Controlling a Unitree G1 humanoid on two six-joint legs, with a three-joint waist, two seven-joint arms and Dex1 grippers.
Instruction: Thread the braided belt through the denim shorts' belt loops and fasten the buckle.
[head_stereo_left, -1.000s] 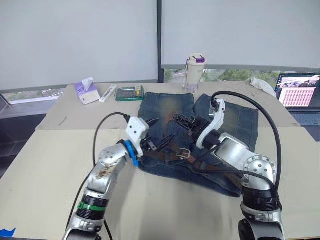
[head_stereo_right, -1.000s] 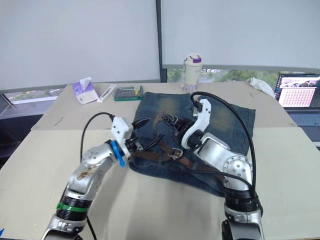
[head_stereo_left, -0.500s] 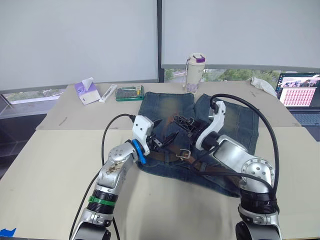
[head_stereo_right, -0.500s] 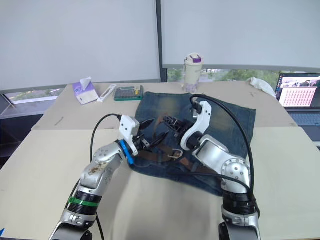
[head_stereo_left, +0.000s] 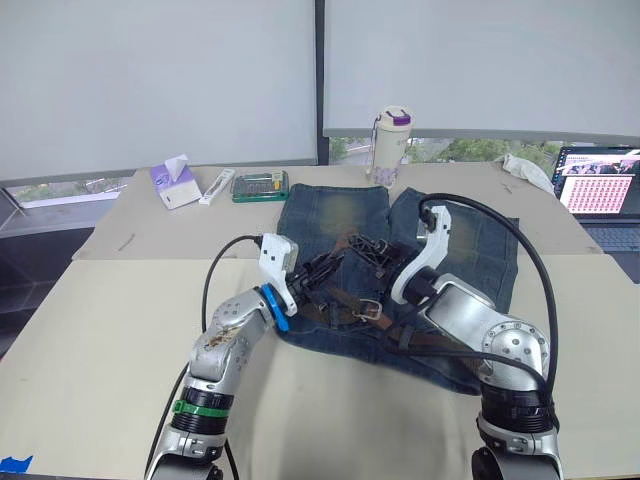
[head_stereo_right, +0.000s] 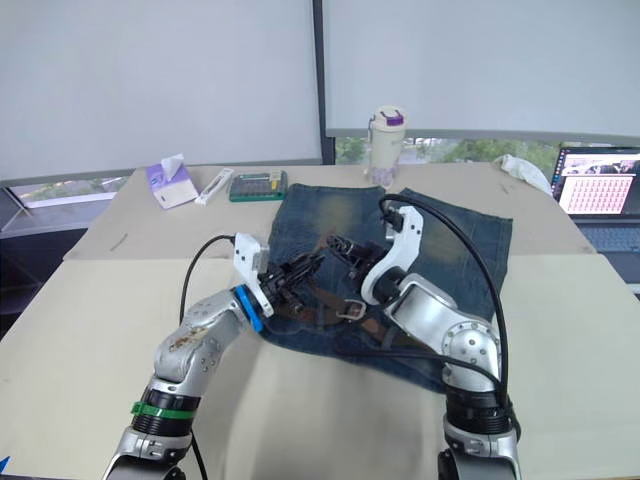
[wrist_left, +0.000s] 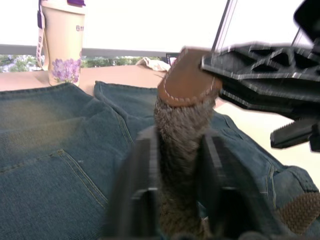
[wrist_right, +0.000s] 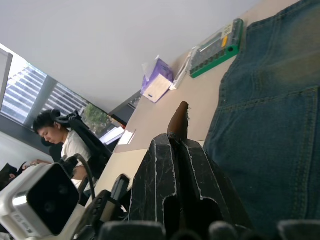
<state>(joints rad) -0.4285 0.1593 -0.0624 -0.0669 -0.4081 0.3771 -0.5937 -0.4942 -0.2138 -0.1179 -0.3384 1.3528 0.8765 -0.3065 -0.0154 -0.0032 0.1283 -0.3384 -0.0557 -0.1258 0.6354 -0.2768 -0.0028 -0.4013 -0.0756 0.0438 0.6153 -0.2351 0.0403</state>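
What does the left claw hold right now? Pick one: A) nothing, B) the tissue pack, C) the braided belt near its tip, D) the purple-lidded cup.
C: in the left wrist view the left claw has its fingers closed on the braided belt, whose leather-capped tip rises above the denim shorts.

denim shorts (head_stereo_right: 450, 235) flat on table (head_stereo_right: 90, 330), braided belt (head_stereo_right: 335, 312) across waistband, both claws meeting above it

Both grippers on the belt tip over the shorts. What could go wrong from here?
1. The left gripper and right gripper both clamp the braided belt near its tip; opposing pulls could make it slip.
2. The buckle lies loose on the denim shorts; tugging might drag it and bunch the waistband.
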